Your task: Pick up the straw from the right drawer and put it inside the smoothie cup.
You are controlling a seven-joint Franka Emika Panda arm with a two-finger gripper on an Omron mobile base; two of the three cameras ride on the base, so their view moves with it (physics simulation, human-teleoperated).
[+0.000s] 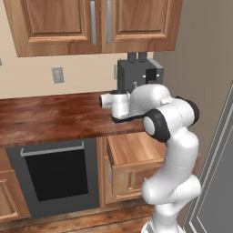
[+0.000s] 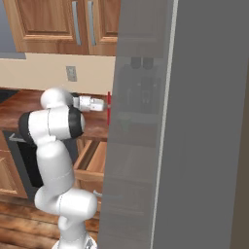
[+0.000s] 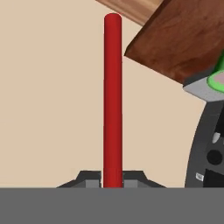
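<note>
- Straw (image 3: 112,100), thin and red, stands clamped between the gripper's (image 3: 112,180) dark fingertips (image 3: 89,179), rising straight along the hand view; gripped near its middle, probably so a free end can enter the cup.
- From the right base, the straw (image 2: 108,108) shows as a short red line just past the hand, above the counter (image 2: 92,127).
- Smoothie cup (image 3: 217,76) shows as a green sliver at the hand view's right edge, beside the dark coffee machine (image 3: 208,148); its opening is cut off.
- Right drawer (image 1: 132,152) hangs open below the counter, its job seemingly done.
- A grey panel (image 2: 194,121) blocks most of the right base view, veiling the coffee machine behind it.
</note>
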